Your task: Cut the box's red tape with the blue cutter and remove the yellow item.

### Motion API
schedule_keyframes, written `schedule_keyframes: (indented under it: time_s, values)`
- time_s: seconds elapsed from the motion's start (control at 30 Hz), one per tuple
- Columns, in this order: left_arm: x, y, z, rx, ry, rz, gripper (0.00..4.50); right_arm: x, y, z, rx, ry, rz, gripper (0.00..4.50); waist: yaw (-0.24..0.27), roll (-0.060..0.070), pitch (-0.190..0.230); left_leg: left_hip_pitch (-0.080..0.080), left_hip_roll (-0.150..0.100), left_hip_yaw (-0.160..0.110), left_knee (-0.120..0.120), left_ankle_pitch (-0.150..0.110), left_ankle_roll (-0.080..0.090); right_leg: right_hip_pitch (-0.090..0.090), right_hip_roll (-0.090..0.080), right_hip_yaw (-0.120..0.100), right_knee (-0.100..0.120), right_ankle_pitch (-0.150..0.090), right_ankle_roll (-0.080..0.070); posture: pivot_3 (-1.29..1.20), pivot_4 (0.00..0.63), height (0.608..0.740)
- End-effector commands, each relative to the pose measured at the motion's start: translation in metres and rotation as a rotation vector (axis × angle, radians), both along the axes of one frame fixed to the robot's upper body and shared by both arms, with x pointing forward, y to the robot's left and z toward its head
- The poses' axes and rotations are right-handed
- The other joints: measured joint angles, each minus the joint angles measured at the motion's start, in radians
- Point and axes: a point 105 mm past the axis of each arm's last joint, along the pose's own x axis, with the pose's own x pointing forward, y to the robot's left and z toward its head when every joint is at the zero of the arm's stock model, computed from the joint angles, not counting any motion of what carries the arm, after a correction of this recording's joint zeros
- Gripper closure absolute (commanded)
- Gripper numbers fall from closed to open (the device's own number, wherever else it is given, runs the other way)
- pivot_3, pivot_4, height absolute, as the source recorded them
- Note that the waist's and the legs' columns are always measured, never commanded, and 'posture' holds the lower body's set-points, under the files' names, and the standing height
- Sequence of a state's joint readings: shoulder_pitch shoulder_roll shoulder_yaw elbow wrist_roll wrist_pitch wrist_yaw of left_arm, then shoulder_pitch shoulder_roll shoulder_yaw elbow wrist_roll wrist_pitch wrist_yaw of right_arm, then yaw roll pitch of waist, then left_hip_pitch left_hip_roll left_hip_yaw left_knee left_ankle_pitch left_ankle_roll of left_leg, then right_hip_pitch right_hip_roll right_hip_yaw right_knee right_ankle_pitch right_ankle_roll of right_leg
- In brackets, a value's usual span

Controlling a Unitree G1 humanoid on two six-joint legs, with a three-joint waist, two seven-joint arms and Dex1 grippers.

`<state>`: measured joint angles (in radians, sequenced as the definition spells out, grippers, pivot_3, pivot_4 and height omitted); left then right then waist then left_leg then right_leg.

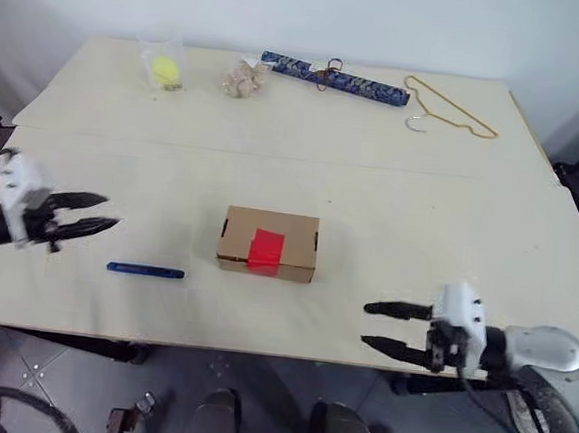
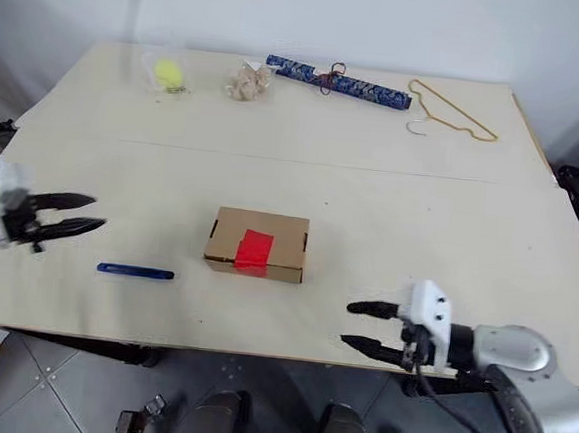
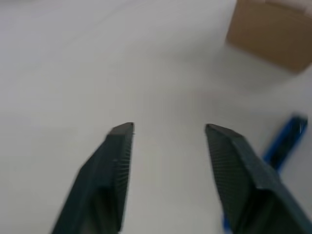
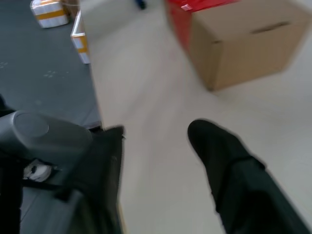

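1. Left gripper [image 1: 89, 215] — fingers spread, holding nothing — is hovering near the blue cutter [image 1: 145, 270]; pickup is pending.
2. Right gripper [image 1: 391, 328], also spread, is moving beside the box [image 1: 267, 243].
3. Red tape [image 1: 266, 251] is sitting uncut.

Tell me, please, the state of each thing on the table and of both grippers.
box: closed, flat on table.
red tape: uncut, over the lid's front edge.
blue cutter: lying free, left of box.
left gripper: open, empty.
right gripper: open, empty.
hanger: lying flat at the far edge.
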<state>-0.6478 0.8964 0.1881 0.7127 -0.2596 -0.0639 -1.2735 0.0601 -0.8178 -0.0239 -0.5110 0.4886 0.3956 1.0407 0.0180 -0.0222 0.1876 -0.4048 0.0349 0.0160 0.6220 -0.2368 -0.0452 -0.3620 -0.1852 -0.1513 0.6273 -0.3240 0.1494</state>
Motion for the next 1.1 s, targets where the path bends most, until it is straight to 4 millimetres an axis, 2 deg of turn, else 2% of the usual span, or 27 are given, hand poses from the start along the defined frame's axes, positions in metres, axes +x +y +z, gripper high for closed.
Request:
schedule_keyframes:
  time_s: [0.03, 0.13, 0.23, 0.33, 0.47, 0.6, 0.7, 0.83, 0.97, 1.1]
  values:
    - [0.027, -0.05, 0.01, 0.061, -0.024, -0.113, 3.42, 0.007, 0.017, -0.005, -0.044, -0.037, 0.03, 3.39, 0.004, 0.0, 0.0, 0.0, 0.0, 0.0, 0.001, 0.0, 0.0, 0.0, 0.0, 0.0, 0.0, 0.001, 0.0, 0.0, 0.15, 0.74]
    - [0.051, -0.086, 0.013, 0.088, -0.058, -0.137, 4.38, 0.014, 0.029, -0.016, -0.063, -0.037, 0.055, 4.47, 0.004, -0.002, 0.001, -0.002, 0.0, 0.001, 0.006, -0.001, 0.001, 0.0, 0.0, 0.001, 0.0, 0.002, 0.001, 0.0, 0.15, 0.74]
    - [0.068, -0.104, 0.013, 0.111, -0.079, -0.115, 4.48, 0.02, 0.043, -0.02, -0.027, -0.021, 0.054, 4.5, -0.004, -0.002, 0.001, -0.001, 0.0, 0.002, 0.006, -0.001, 0.002, 0.0, 0.0, 0.002, 0.0, 0.002, 0.002, 0.0, 0.15, 0.74]
    - [0.071, -0.129, 0.007, 0.108, -0.021, -0.188, 4.48, 0.024, 0.063, -0.019, 0.033, 0.049, 0.064, 4.5, -0.015, -0.002, 0.001, -0.002, 0.0, 0.003, 0.005, -0.002, 0.002, -0.001, 0.0, 0.003, -0.001, 0.002, 0.002, 0.0, 0.15, 0.74]
    - [0.06, -0.137, -0.008, 0.154, 0.111, -0.295, 4.48, 0.046, 0.077, -0.015, 0.058, 0.014, 0.009, 4.5, -0.022, -0.003, 0.001, -0.002, 0.0, 0.004, 0.005, -0.002, 0.003, -0.001, 0.0, 0.003, -0.001, 0.002, 0.002, 0.0, 0.15, 0.74]
    - [0.045, -0.144, -0.015, 0.136, 0.23, -0.393, 4.48, 0.069, 0.08, -0.007, 0.12, 0.01, -0.106, 4.5, -0.021, -0.002, 0.001, -0.002, 0.0, 0.004, 0.005, -0.002, 0.003, -0.002, 0.0, 0.003, -0.001, 0.002, 0.002, 0.0, 0.15, 0.74]
    - [0.033, -0.156, -0.019, 0.101, 0.305, -0.442, 4.48, 0.083, 0.07, -0.001, 0.103, -0.019, -0.173, 4.5, -0.019, -0.002, 0.001, -0.003, 0.0, 0.004, 0.005, -0.002, 0.003, -0.002, 0.0, 0.004, -0.001, 0.002, 0.002, 0.0, 0.15, 0.74]
    - [0.02, -0.175, -0.026, 0.061, 0.357, -0.456, 4.48, 0.101, 0.045, 0.012, 0.095, -0.051, -0.267, 4.5, -0.018, -0.002, 0.001, -0.003, 0.0, 0.004, 0.005, -0.002, 0.003, -0.002, 0.0, 0.004, -0.001, 0.002, 0.002, 0.0, 0.15, 0.74]
    - [0.006, -0.199, -0.036, 0.002, 0.413, -0.437, 4.48, 0.11, 0.022, 0.024, 0.068, -0.062, -0.291, 4.5, -0.018, -0.002, 0.002, -0.003, 0.0, 0.005, 0.006, -0.003, 0.004, -0.002, 0.0, 0.006, -0.001, 0.002, 0.003, 0.0, 0.15, 0.74]
    - [-0.001, -0.224, -0.045, -0.067, 0.428, -0.403, 4.48, 0.121, 0.012, 0.031, 0.051, -0.055, -0.282, 4.5, -0.021, -0.002, 0.002, -0.002, 0.0, 0.006, 0.006, -0.003, 0.004, -0.003, 0.001, 0.007, -0.001, 0.002, 0.003, 0.0, 0.15, 0.74]
